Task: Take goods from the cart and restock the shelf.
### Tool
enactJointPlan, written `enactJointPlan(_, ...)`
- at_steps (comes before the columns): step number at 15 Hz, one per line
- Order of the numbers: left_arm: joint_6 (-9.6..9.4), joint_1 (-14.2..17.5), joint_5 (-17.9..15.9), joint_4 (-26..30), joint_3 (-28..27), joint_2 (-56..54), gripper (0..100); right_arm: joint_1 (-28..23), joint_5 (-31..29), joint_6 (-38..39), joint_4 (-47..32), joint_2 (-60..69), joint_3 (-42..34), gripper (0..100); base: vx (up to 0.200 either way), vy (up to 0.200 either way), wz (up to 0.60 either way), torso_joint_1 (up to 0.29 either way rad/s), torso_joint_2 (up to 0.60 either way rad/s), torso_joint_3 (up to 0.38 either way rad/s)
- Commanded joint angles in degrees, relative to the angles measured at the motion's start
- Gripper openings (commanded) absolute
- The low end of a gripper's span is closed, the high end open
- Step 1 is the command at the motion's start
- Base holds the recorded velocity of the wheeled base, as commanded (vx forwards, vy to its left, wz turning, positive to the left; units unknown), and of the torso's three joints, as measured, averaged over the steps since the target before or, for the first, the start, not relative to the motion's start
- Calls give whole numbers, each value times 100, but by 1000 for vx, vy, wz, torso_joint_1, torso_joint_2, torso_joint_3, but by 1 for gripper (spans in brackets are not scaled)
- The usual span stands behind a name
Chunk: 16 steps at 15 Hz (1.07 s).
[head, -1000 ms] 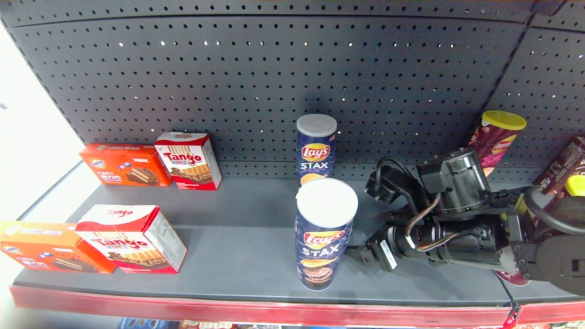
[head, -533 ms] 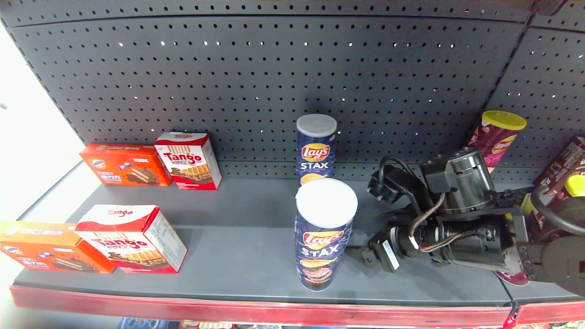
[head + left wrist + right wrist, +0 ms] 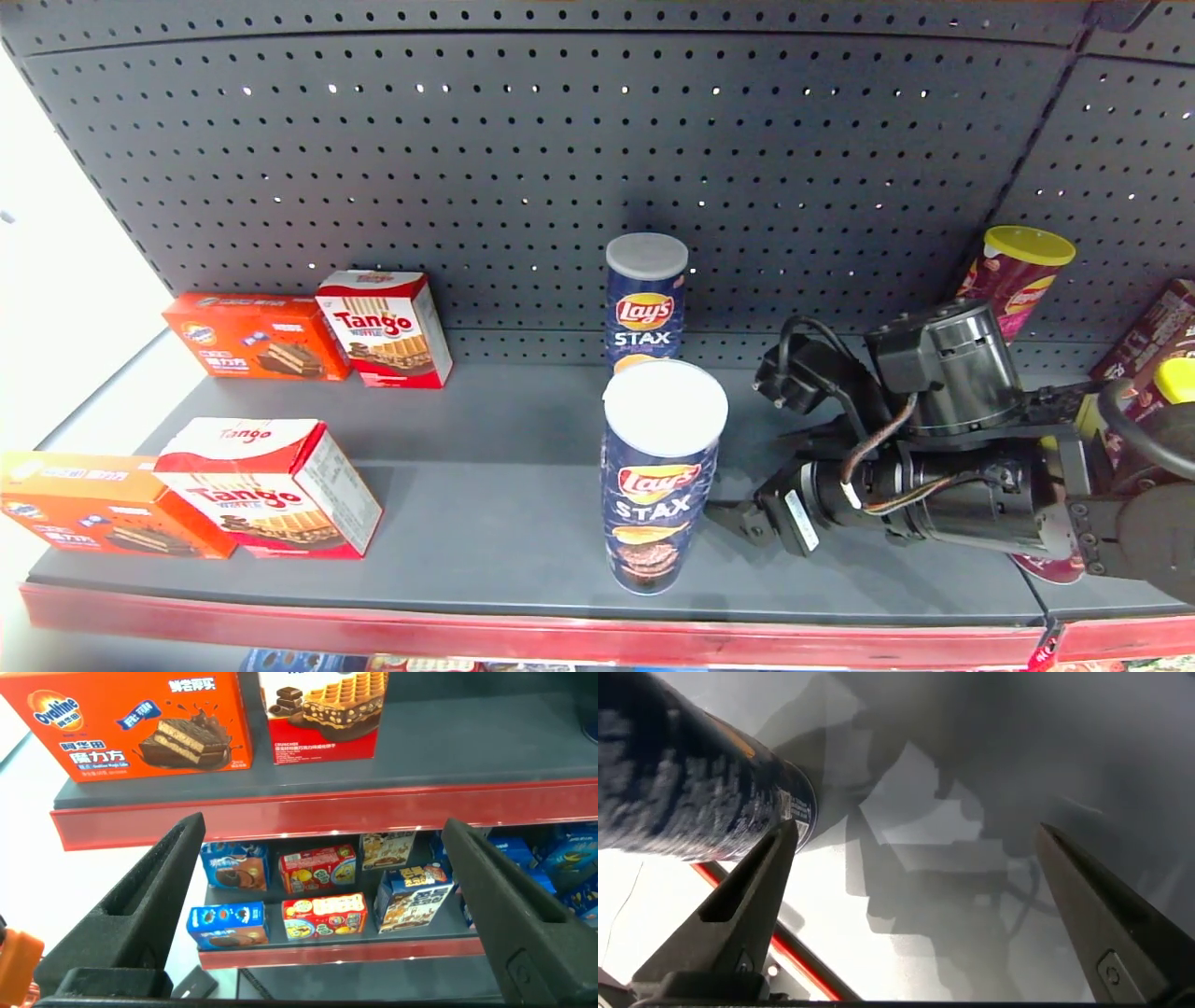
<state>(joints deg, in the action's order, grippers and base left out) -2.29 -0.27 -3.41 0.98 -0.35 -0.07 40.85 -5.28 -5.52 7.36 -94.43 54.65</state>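
Now, nearest the camera, the front chip can [image 3: 658,485] stands upright at lower centre of the head view, close to the shelf's [image 3: 485,523] red front edge [image 3: 467,635]. Its white lid sits a touch higher and more to the left than a second ago, while its base has kept its spot. The right pincer [image 3: 761,476] lies just right of the can, and the arm behind it has drawn slightly toward the right edge of the frame. The pincer is spread wide and grips nothing. Its lower finger points at the can's lower side, and I cannot tell whether it touches.

The right wrist view brings this close. The right pincer [image 3: 915,831] gapes, with the dark can [image 3: 691,775] just beside one finger and outside the gap.

From the left wrist view comes the left pincer [image 3: 322,821], also wide apart and holding nothing. Beyond it are the red edge [image 3: 327,812], an orange box [image 3: 140,723], a wafer box [image 3: 322,714] and small boxes [image 3: 313,896] on the shelf below.

Farther back in the head view, a wafer box [image 3: 271,490] and an orange box [image 3: 93,504] sit at lower left, with another pair behind them. The rear chip can [image 3: 644,303] stands at centre against the pegboard [image 3: 560,168]. A maroon can [image 3: 1013,275] with a yellow lid leans at upper right.
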Motion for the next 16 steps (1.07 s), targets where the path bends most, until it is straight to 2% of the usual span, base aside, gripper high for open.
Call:
enactJointPlan(1,1,0,-1,-1,0,7,100,28,1,-1,2,162,-77,100,0,0,0,0,0,0)
enactJointPlan(4,-8,0,-1,-1,0,7,100,169,18,-1,2,460,-376,100,0,0,0,0,0,0)
enactJointPlan(9,1,0,-1,-1,0,7,100,301,27,-1,20,276,-192,100,0,0,0,0,0,0)
enactJointPlan(14,1,0,-1,-1,0,7,100,266,27,-1,116,285,-244,100,0,0,0,0,0,0)
enactJointPlan(16,1,0,-1,-1,0,7,100,107,18,7,125,540,-236,100,0,0,0,0,0,0)
